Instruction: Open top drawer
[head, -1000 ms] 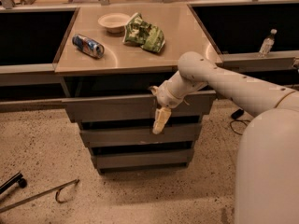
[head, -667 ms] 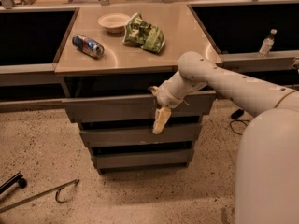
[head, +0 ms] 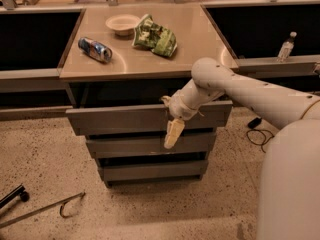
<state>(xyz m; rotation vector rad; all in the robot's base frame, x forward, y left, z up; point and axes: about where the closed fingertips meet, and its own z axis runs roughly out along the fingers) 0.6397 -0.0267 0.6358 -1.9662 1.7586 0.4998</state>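
Resting on the front of the top drawer [head: 120, 120], the hand [head: 171, 130] has moved slightly. The drawer looks only a little out, so it needs more pulling. The hand is open.

White arm [head: 250, 91] of smooth rounded tubes, dotted with small dark holes, joins a bulky white body [head: 292, 184]; its cream-yellow gripper [head: 173, 133] hangs at the top drawer [head: 120, 119] front

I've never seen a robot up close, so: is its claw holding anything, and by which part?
If anything, the top drawer: the gripper sits on the upper edge of its front panel, right of the middle. It is open; a firm grip cannot be told.
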